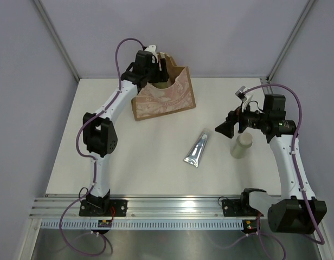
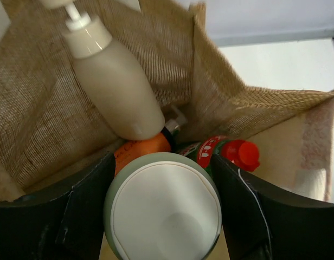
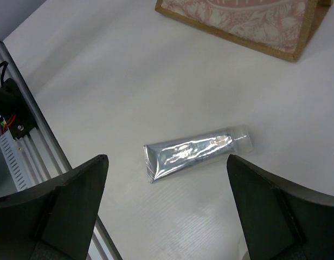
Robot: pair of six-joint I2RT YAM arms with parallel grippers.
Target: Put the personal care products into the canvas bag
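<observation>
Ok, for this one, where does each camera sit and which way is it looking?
Top external: above and behind the bases, looking down on the table; both arms show.
Left wrist: looks down into the canvas bag; left gripper clamps a beige bottle.
Right wrist: looks down at the silver tube; right gripper open.
Shared: top and right wrist both show the silver tube and canvas bag.

We've got the white worktop carrying the canvas bag at the back, a silver tube lying flat mid-surface, and a beige bottle upright just right of it.
</observation>
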